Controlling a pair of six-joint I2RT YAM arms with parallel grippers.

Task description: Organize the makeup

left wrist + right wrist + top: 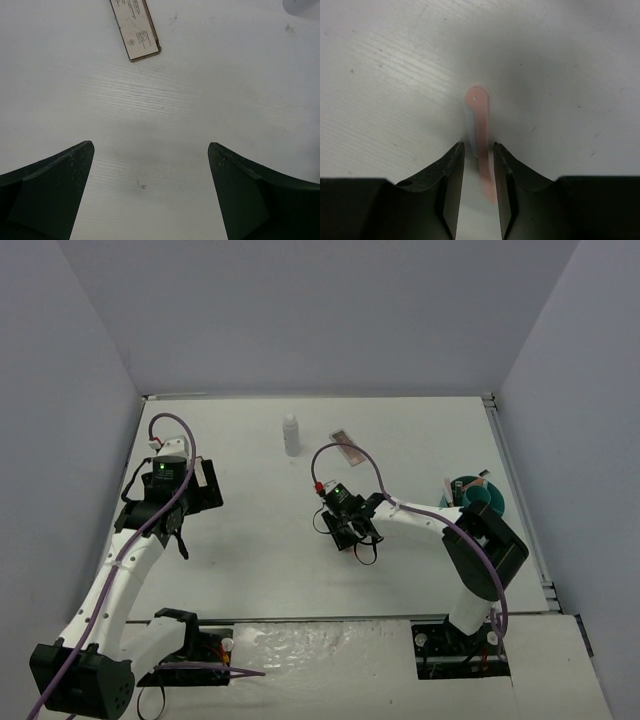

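A thin pink stick (479, 107) lies on the white table, its near end between the jaws of my right gripper (479, 145). The jaws stand slightly apart, with a gap on the stick's left side, so nothing is clamped. In the top view that gripper (358, 540) hangs low over the table's middle. My left gripper (150, 146) is wide open over bare table, holding nothing. A flat brown palette (136, 30) lies just ahead of it. A small whitish bottle (291, 433) stands upright at the back, with a second palette (347, 447) to its right.
A round teal tub (487, 498) with a few thin items poking out sits at the right edge of the table, beside the right arm's elbow. Grey walls close in the left, back and right. The bottle's base shows at the left wrist view's corner (305, 6).
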